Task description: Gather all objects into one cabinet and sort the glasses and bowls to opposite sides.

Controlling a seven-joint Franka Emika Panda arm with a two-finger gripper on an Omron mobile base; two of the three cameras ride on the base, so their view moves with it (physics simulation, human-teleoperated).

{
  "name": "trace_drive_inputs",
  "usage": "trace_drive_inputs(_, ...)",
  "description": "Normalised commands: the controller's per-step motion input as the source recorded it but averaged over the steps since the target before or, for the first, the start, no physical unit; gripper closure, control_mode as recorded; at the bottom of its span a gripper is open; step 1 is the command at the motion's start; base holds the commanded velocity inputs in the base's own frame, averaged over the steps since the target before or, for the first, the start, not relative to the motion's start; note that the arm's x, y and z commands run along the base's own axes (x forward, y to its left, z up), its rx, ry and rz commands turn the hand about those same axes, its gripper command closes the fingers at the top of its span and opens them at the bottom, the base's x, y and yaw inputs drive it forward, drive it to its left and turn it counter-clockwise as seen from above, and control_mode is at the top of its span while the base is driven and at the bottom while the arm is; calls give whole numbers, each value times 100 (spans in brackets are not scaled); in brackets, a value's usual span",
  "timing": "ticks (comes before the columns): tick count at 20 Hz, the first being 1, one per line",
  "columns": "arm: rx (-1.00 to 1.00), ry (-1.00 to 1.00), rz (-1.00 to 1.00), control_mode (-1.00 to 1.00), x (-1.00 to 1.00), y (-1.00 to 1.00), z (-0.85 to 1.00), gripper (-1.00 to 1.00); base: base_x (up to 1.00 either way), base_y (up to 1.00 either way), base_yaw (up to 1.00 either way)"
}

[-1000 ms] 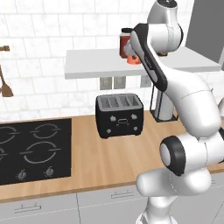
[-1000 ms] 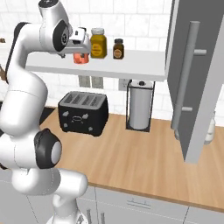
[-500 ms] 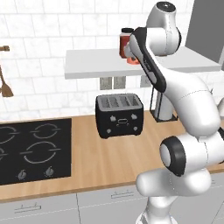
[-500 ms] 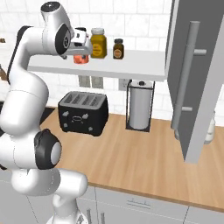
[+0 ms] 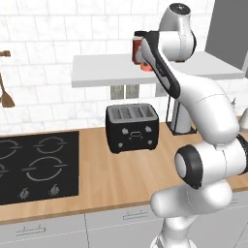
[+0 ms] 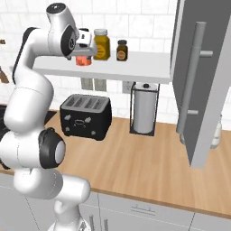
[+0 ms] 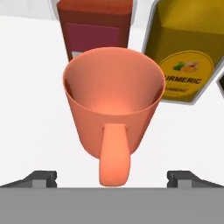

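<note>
Hand view shows the orange mug (image 7: 113, 109) with its handle between the wide-apart fingers (image 7: 42, 178), on the white shelf (image 7: 26, 87). Behind it, the yellow jar (image 7: 186, 48) reads "TURMERIC"; a red jar (image 7: 94, 26) stands beside it.

The left base view looks forward and down from behind the arm's left side, with the toaster (image 5: 132, 127) near the middle, a black hob (image 5: 34, 167) to its left and the white shelf (image 5: 111, 70) above it. The right base view looks from behind the arm's right side; the toaster (image 6: 86, 116) sits left of centre, the shelf (image 6: 135, 67) above it and an open grey cabinet door (image 6: 200, 81) far to its right. Both views share toaster, shelf and wooden counter (image 6: 149, 167). The hand view sits very close above an orange mug (image 7: 111, 109), looking into its mouth, with a red jar (image 7: 95, 26) and a yellow jar (image 7: 186, 48) just behind it.
</note>
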Motion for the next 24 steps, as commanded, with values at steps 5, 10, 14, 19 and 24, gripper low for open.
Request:
trace_drive_inputs(5, 0, 0, 0, -100, 18, 0, 0, -100, 0, 0, 0)
trace_drive_inputs(10, 0, 0, 0, -100, 0, 0, 0, 100, 0, 0, 0)
trace_drive_inputs(14, 0, 0, 0, -100, 0, 0, 0, 100, 0, 0, 0)
trace_drive_inputs(19, 0, -1, 0, -100, -1, 1, 2, 100, 0, 0, 0)
trace_drive_inputs(24, 0, -4, 0, -100, -22, 5, 34, 100, 0, 0, 0)
